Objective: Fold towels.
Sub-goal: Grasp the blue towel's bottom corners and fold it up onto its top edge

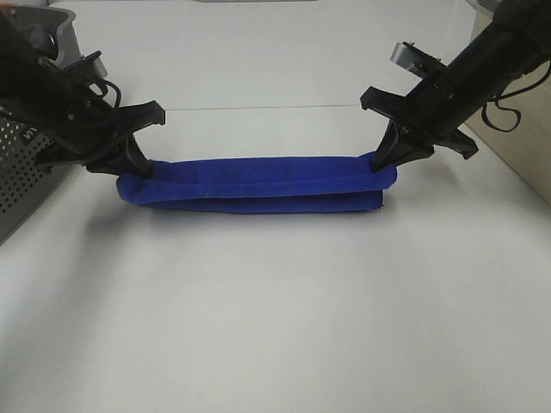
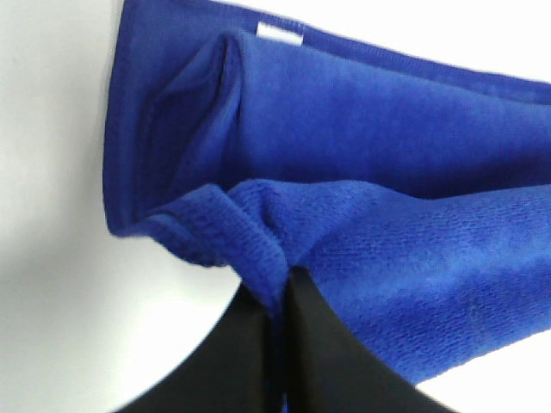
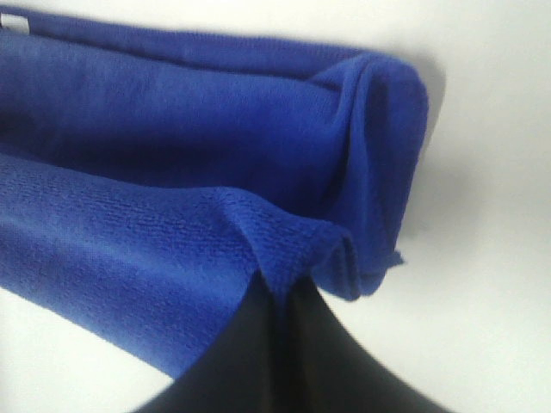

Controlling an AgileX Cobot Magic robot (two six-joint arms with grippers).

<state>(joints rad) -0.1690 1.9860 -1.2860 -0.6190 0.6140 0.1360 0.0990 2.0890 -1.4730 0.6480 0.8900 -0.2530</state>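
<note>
Towel (image 1: 258, 182): royal-blue plush, lying mid-table as a narrow layered band running 9 to 3 o'clock. White tag (image 2: 280, 33) shows on an edge near its 9 o'clock end. Left gripper (image 1: 138, 165) is clamped on the upper layer at that end; right gripper (image 1: 385, 160) likewise pinches cloth at the 3 o'clock end. Judgement: lengthwise fold looks nearly done, top layer not yet let go, crosswise folds left. Perforated grey crate (image 1: 21, 172) sits at far 9 o'clock on the white table (image 1: 275, 327).
</note>
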